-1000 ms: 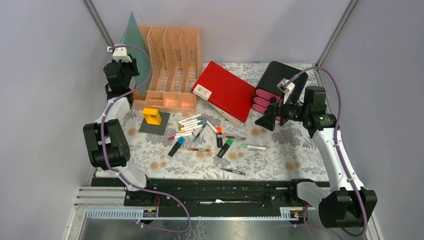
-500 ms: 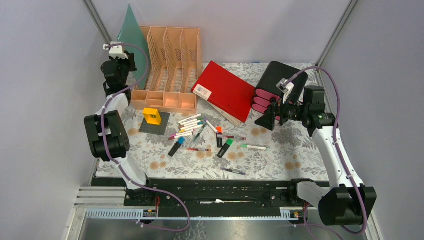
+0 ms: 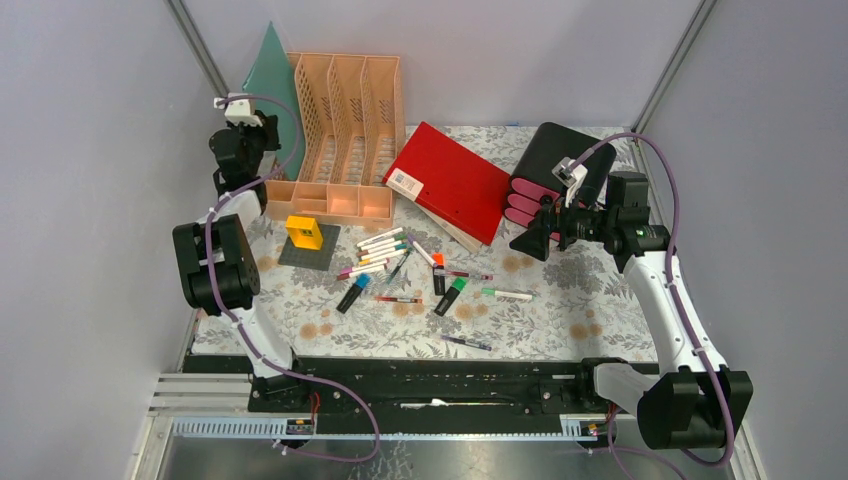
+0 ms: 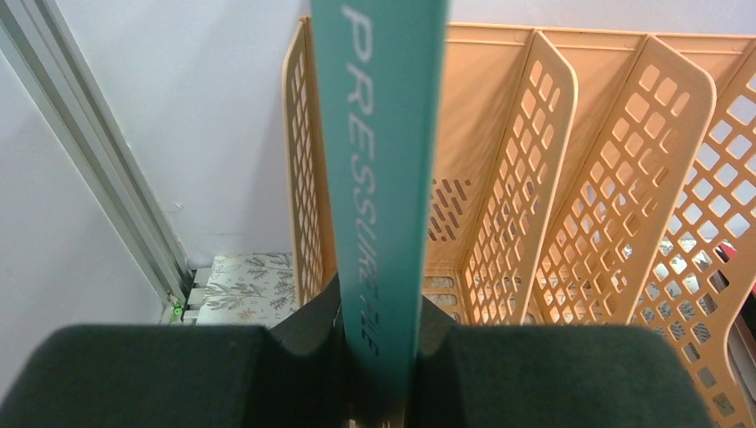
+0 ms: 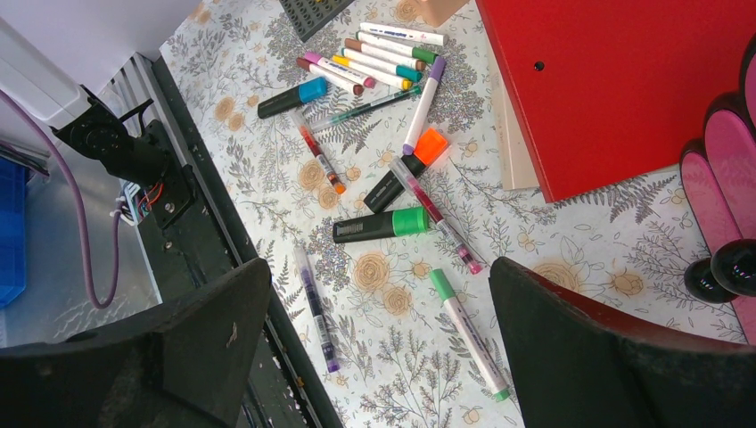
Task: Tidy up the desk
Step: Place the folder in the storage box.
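Two arms stand at the near edge of the surface (image 3: pixel 570 305), a flower-printed cloth that fills the floor between grey walls. From above, the left claw (image 3: pixel 260 126) is at the far left by the peach file rack (image 3: pixel 345 110), with a teal folder (image 3: pixel 268 60) upright at the rack's left end. The right claw (image 3: pixel 530 243) hovers beside the black-and-pink drawer box (image 3: pixel 545 165).

Left wrist: both fingers are clamped tight on the folder's spine, in front of the rack's leftmost slot.

Right wrist: the claw gapes wide and holds nothing, above scattered markers (image 5: pixel 383 223) and a red book (image 5: pixel 624 80).
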Robot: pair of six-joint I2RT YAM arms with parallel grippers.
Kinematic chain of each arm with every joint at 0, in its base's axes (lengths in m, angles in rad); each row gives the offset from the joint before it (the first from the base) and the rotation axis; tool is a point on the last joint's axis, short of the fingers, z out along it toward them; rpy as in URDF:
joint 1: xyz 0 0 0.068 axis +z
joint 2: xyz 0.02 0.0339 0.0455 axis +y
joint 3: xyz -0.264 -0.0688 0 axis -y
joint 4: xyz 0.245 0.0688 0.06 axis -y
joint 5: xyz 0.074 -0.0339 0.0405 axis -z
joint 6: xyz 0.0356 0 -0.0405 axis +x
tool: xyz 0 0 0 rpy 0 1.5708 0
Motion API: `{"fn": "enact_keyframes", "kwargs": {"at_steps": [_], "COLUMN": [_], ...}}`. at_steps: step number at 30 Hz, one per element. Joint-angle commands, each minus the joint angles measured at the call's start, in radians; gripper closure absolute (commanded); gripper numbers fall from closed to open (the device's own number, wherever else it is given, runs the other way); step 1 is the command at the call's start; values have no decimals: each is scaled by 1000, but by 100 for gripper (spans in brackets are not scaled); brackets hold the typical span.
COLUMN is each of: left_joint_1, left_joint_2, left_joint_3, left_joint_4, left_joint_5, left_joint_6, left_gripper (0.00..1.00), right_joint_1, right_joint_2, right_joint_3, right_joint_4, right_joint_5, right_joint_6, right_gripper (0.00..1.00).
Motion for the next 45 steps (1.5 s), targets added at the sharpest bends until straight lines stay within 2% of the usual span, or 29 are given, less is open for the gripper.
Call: {"fn": "enact_keyframes", "kwargs": {"at_steps": [1,6,10,15,16,21,24,29,33,37,45], "left_joint_1": [3,3,4,4,6,10,9,6,-2,-12,-42], "left_joint_2": [-21,-53,-92,-200,-224,-333,-382,-506,-650,-740,-793], "left_joint_3": [-25,-50,-76,-143,-153,-194,-260,-444,-531,-575,-699], "left_joint_4": [153,149,145,116,91,-21,-14,100,48,-46,-19], "left_joint_5": [4,-19,-60,-206,-239,-316,-254,-171,-153,-77,127], "left_joint_6": [-28,-66,-142,-258,-278,-394,-490,-627,-706,-801,-984], "left_gripper": [79,48,32,4,2,1,1,1,1,1,1], "right_joint_1": [1,1,2,1,1,1,1,1,1,1,1], "right_joint_2": [-1,-3,-10,-19,-20,-23,-23,-31,-29,-30,-28], "right_joint_3": [4,4,4,3,3,2,2,-1,2,4,5], "right_joint_4": [20,21,21,21,22,17,16,15,9,3,-8], "right_joint_5": [-16,-19,-21,-21,-22,-25,-29,-21,-27,-31,-38], "right_joint_6": [-16,-17,-18,-19,-20,-25,-27,-36,-43,-53,-72], "right_gripper": [0,0,0,0,0,0,0,0,0,0,0]}}
